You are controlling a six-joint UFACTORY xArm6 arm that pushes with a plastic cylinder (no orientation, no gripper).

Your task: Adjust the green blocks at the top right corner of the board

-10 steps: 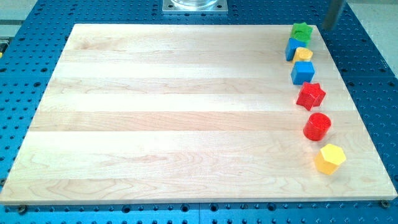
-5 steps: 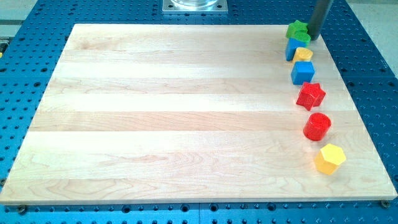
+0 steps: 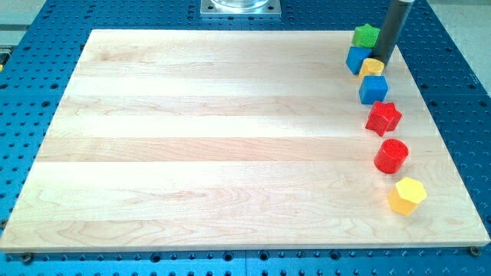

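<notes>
A green block (image 3: 365, 35) sits at the board's top right corner, its shape partly hidden. My tip (image 3: 381, 60) stands just to its right and below, touching or close to the small yellow block (image 3: 373, 67). A blue block (image 3: 356, 59) lies right below the green one, left of my tip. The rod (image 3: 391, 29) rises out of the view's top.
Down the view's right side run a blue cube (image 3: 374, 89), a red star (image 3: 383, 117), a red cylinder (image 3: 391, 156) and a yellow hexagon (image 3: 406, 195). The wooden board (image 3: 192, 138) lies on a blue perforated table. A metal mount (image 3: 240, 7) is at the top.
My tip has come down and left from off the board's top right corner. The green block and the blue block under it have shifted a little to the left.
</notes>
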